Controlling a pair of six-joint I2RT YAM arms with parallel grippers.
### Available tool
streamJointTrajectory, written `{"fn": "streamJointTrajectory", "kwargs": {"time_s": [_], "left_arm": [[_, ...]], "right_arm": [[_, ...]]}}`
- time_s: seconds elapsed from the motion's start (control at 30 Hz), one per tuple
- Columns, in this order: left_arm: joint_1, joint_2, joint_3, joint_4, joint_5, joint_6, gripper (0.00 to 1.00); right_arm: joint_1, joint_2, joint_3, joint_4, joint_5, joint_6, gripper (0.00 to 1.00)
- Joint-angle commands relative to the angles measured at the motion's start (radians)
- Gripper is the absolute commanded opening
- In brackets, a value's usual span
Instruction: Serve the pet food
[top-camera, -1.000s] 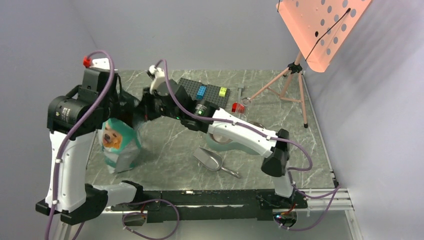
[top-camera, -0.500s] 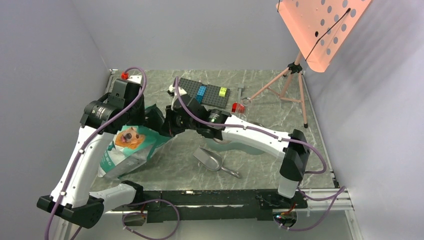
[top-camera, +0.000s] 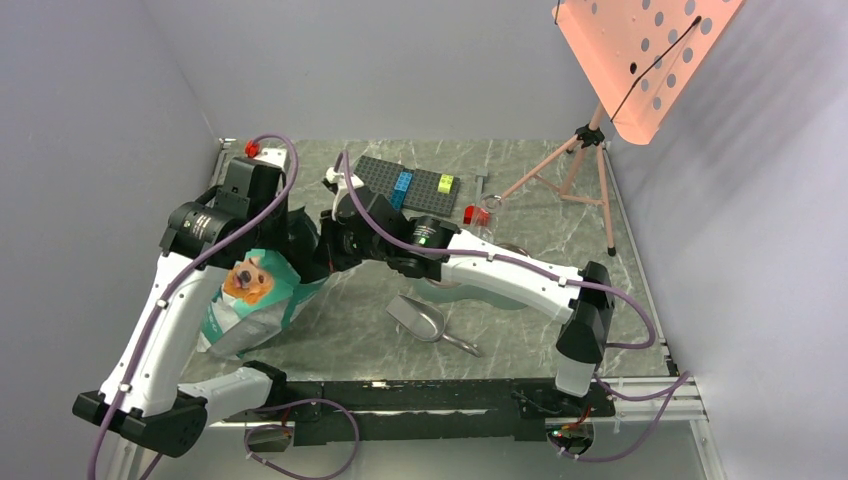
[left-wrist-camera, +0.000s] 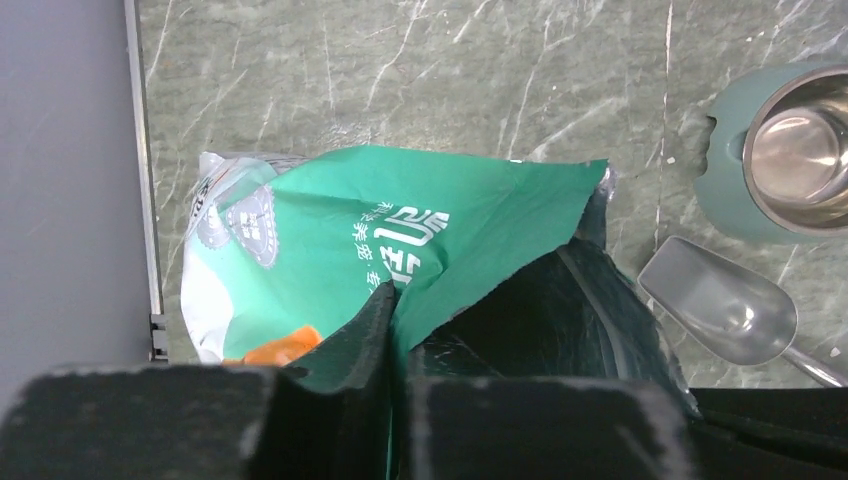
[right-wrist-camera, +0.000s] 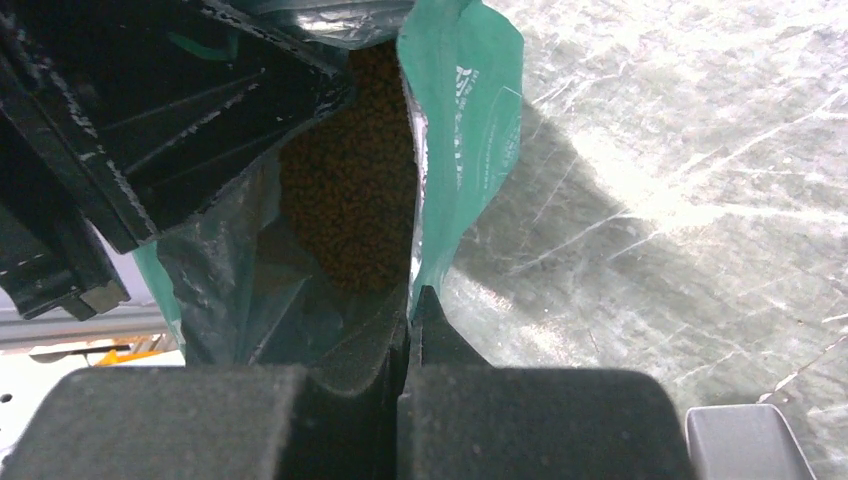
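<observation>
The teal-and-white pouch (top-camera: 255, 295) with the dog print leans over on the table's left side, its mouth turned toward the middle. My left gripper (top-camera: 300, 240) is shut on one wall of that mouth; in the left wrist view the green film (left-wrist-camera: 450, 230) runs down between its fingers (left-wrist-camera: 398, 300). My right gripper (top-camera: 325, 255) pinches the opposite wall (right-wrist-camera: 465, 120), shut on it (right-wrist-camera: 410, 300). Between the two walls the pet food (right-wrist-camera: 350, 200) shows as a brown granular mass inside the pouch. The metal scoop (top-camera: 420, 318) lies empty on the table.
The grey-green dish (left-wrist-camera: 720, 170) with its steel bowl (left-wrist-camera: 800, 150) sits right of the pouch, mostly under my right forearm from above. The scoop (left-wrist-camera: 715, 300) lies just in front of it. A dark baseplate (top-camera: 410, 185), a red piece (top-camera: 476, 214) and a pink tripod (top-camera: 585, 160) stand at the back.
The pouch has gone from upright to leaning over. Both arms have dropped lower and shifted right with it, each still on the pouch's mouth.
</observation>
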Motion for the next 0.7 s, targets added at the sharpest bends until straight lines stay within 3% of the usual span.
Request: {"fn": "streamJointTrajectory", "kwargs": {"time_s": [0.0, 0.1, 0.2, 0.3, 0.37, 0.53, 0.67], "left_arm": [[-0.001, -0.052, 0.047, 0.032, 0.013, 0.02, 0.0], [-0.001, -0.1, -0.001, 0.114, 0.128, 0.004, 0.0], [-0.001, -0.151, -0.099, 0.238, 0.261, -0.045, 0.0], [-0.001, -0.179, -0.203, 0.36, 0.337, -0.124, 0.0], [-0.001, -0.172, -0.263, 0.397, 0.369, -0.154, 0.0], [-0.001, -0.126, -0.297, 0.399, 0.394, -0.177, 0.0], [-0.001, -0.113, -0.302, 0.415, 0.407, -0.18, 0.0]], "right_arm": [[0.0, -0.085, 0.018, 0.073, 0.072, -0.013, 0.0], [-0.002, -0.119, -0.036, -0.003, 0.159, -0.072, 0.0], [-0.013, -0.154, -0.125, -0.09, 0.199, -0.117, 0.09], [-0.04, -0.202, -0.219, -0.129, 0.096, -0.163, 0.28], [-0.043, -0.272, -0.247, -0.166, 0.066, -0.195, 0.53], [-0.064, -0.509, -0.318, -0.267, 0.094, -0.219, 0.97], [-0.239, -0.68, -0.548, -0.29, -0.045, -0.151, 1.0]]}}
